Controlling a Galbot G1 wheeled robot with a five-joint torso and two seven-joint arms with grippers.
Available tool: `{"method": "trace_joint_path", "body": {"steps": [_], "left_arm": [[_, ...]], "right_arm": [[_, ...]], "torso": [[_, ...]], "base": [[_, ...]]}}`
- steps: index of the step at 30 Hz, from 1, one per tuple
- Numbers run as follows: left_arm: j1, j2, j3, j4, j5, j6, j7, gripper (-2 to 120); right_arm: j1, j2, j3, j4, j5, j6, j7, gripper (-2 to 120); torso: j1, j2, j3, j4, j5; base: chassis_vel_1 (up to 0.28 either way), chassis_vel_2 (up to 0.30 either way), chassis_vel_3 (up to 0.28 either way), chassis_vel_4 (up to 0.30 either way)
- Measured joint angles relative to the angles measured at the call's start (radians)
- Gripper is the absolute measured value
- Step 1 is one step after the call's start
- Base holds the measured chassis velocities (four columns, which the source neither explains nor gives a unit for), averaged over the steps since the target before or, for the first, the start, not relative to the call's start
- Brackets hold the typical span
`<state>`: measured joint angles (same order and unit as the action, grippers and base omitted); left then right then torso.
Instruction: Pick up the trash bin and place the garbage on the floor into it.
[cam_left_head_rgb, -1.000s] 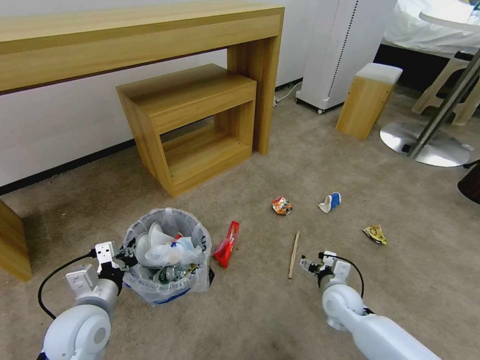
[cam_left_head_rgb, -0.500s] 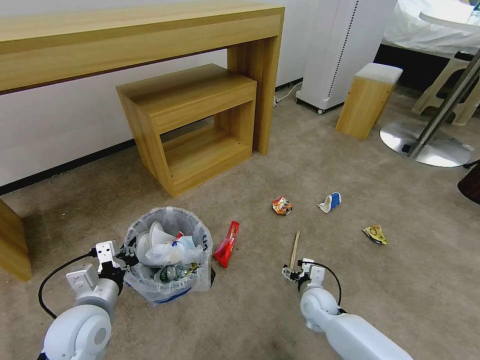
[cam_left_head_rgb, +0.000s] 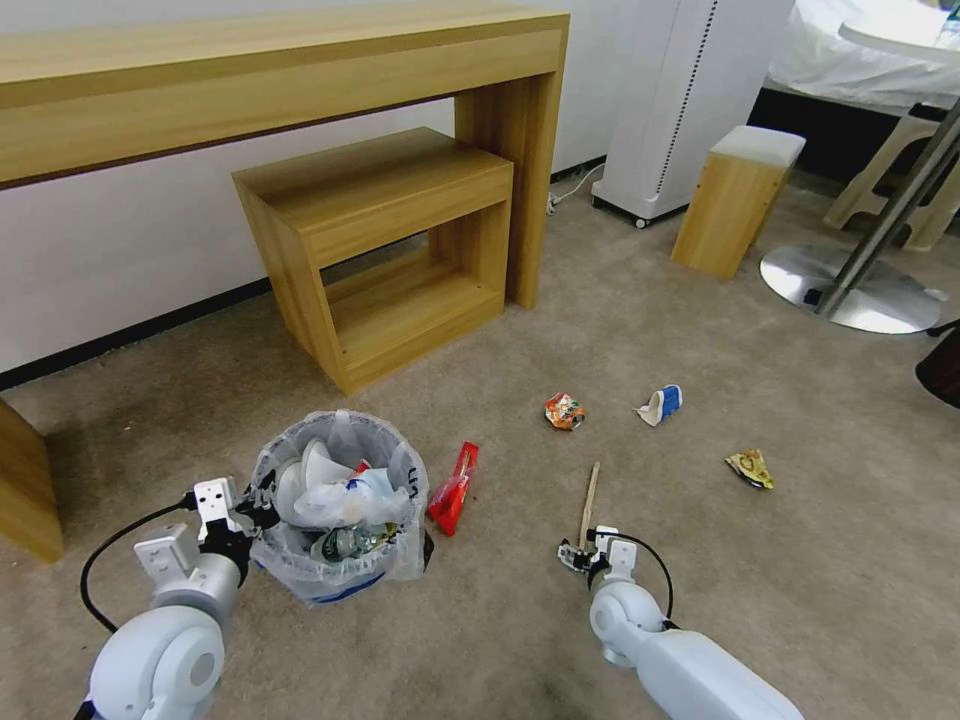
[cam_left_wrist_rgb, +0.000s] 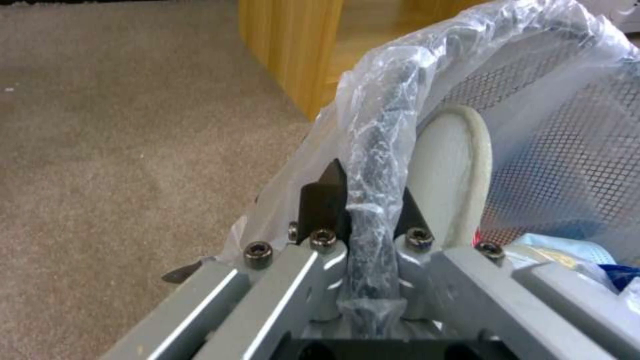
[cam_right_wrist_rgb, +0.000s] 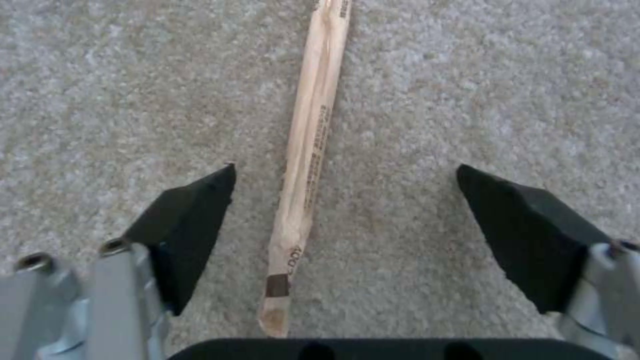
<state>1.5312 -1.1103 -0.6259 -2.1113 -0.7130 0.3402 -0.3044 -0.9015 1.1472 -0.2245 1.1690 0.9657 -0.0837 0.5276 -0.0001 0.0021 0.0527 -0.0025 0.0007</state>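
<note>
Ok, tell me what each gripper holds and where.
Left gripper clamps the trash bin by its bag-covered rim. Right gripper holds nothing, open astride the wooden stick.

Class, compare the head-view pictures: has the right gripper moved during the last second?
Yes. The right gripper has shifted toward the robot's left, from beside the wooden stick to its near end, fingers open either side of it. The stick lies unmoved.

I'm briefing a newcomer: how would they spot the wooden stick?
Start at the trash bin. Rightward on the floor, past the red wrapper, the wooden stick lies between the open right gripper's fingers: long, thin, pale, unlike the crumpled litter.
</note>
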Motion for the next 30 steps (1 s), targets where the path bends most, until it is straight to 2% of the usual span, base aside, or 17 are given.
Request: {"method": "trace_joint_path", "body": {"steps": [2, 5, 6, 10, 11, 16, 18, 20, 21, 23, 24, 30], "left_arm": [[-0.001, -0.001, 0.002, 0.0, 0.0, -0.002, 0.001, 2], [-0.001, -0.002, 0.005, -0.001, 0.0, -0.004, 0.002, 2], [-0.001, -0.002, 0.005, -0.001, 0.0, -0.004, 0.002, 2], [0.0, -0.003, 0.007, -0.005, 0.0, -0.009, 0.005, 2], [0.0, -0.003, 0.007, -0.005, 0.0, -0.009, 0.005, 2], [0.0, -0.007, 0.013, -0.012, 0.001, -0.013, 0.009, 2], [-0.001, -0.008, 0.015, -0.013, 0.001, -0.015, 0.01, 2], [-0.001, -0.009, 0.016, -0.013, 0.002, -0.016, 0.011, 2], [-0.001, -0.01, 0.017, -0.013, 0.003, -0.018, 0.011, 2], [-0.002, -0.011, 0.018, -0.013, 0.004, -0.019, 0.011, 2], [-0.003, -0.012, 0.019, -0.011, 0.005, -0.02, 0.013, 2], [-0.01, -0.011, 0.021, 0.007, 0.007, -0.022, 0.014, 2]], "right_arm": [[0.0, 0.0, 0.0, -0.004, -0.003, 0.002, -0.004, 80], [0.001, 0.001, 0.0, -0.019, -0.018, 0.012, -0.017, 67], [0.001, 0.001, 0.0, -0.019, -0.018, 0.012, -0.017, 67], [-0.003, 0.002, 0.0, -0.033, -0.032, 0.026, -0.025, 46], [-0.003, 0.002, 0.0, -0.033, -0.032, 0.026, -0.025, 46], [-0.009, 0.0, 0.0, -0.037, -0.044, 0.033, -0.033, 28], [-0.012, -0.002, -0.003, -0.037, -0.051, 0.038, -0.042, 20], [-0.013, -0.003, -0.004, -0.037, -0.053, 0.039, -0.044, 17], [-0.015, -0.005, -0.006, -0.037, -0.057, 0.042, -0.049, 10], [-0.017, -0.006, -0.006, -0.038, -0.059, 0.045, -0.051, 7], [-0.019, -0.011, -0.007, -0.039, -0.066, 0.056, -0.059, 1], [-0.044, -0.075, 0.003, 0.028, -0.074, 0.109, -0.104, 0]], "torso": [[0.0, 0.0, 0.0, 0.0001, 0.0], [0.0, 0.0, 0.0, 0.0, 0.0], [0.0, 0.0, 0.0, 0.0, 0.0], [0.0, 0.0, 0.0, -0.0005, -0.0005], [0.0, 0.0, 0.0, -0.0005, -0.0005], [0.0, 0.0, 0.0, -0.0006, -0.0007], [0.0, 0.0, 0.0, 0.0002, 0.0003], [0.0, 0.0, 0.0, 0.0003, 0.0003], [0.0, 0.0, 0.0, 0.0004, 0.0003], [0.0, 0.0, 0.0, 0.0004, 0.0003], [0.0, 0.0, 0.0, 0.0004, 0.0006], [0.0, 0.0, 0.0, 0.0003, 0.0004]], "base": [[0.0, 0.0, 0.0, 0.0], [0.0, 0.0, 0.0, 0.0], [0.0, 0.0, 0.0, 0.0], [0.0, 0.0, 0.0, 0.0], [0.0, 0.0, 0.0, 0.0], [0.0, 0.0, 0.0, 0.0], [0.0, 0.0, 0.0, 0.0], [0.0, 0.0, 0.0, 0.0], [0.0, 0.0, 0.0, 0.0], [0.0, 0.0, 0.0, 0.0], [0.0, 0.0, 0.0, 0.0], [0.0, 0.0, 0.0, 0.0]]}}
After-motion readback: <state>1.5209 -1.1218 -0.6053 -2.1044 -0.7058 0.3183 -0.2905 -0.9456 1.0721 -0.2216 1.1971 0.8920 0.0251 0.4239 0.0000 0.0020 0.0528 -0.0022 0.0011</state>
